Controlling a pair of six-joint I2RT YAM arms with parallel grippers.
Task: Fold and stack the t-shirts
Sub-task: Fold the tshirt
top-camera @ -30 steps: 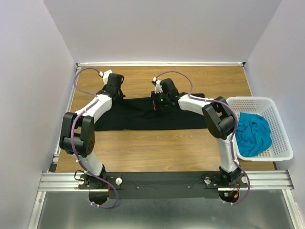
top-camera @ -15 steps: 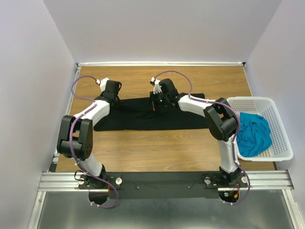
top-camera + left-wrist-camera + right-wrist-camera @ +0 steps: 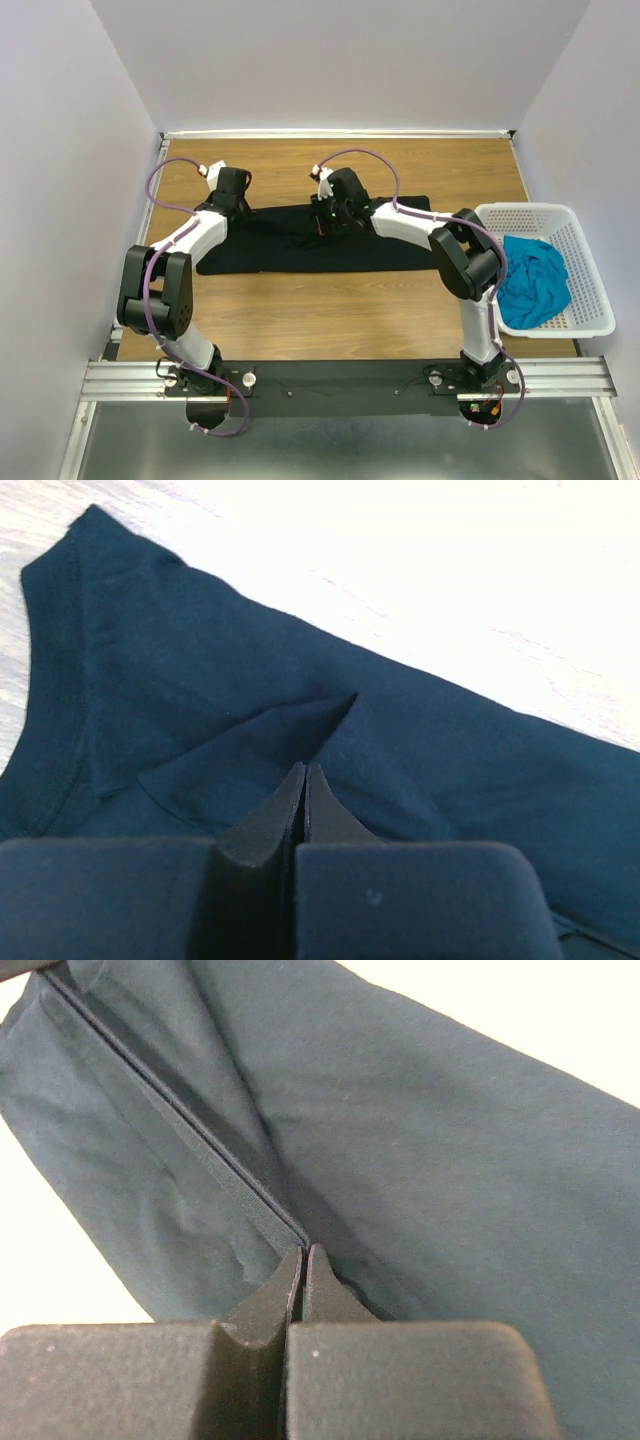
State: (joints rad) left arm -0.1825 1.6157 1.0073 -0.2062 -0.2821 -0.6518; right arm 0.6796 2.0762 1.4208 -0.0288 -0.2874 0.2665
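With the large black cloth t-shirt [image 3: 300,245] spread across the far wooden bench [image 3: 330,310], the left gripper [image 3: 305,770] and right gripper [image 3: 303,1250] each pinch its folded-over edge, mid-fold; next, probably, both must let go of that edge.

Fixed view high above the black t-shirt [image 3: 300,255], looking down from its near side, both wrist views close over it

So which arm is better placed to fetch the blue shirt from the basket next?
Right, I think. The basket with the blue shirt stands at the right edge, beside the right arm; the left gripper is on the left end of the black shirt.
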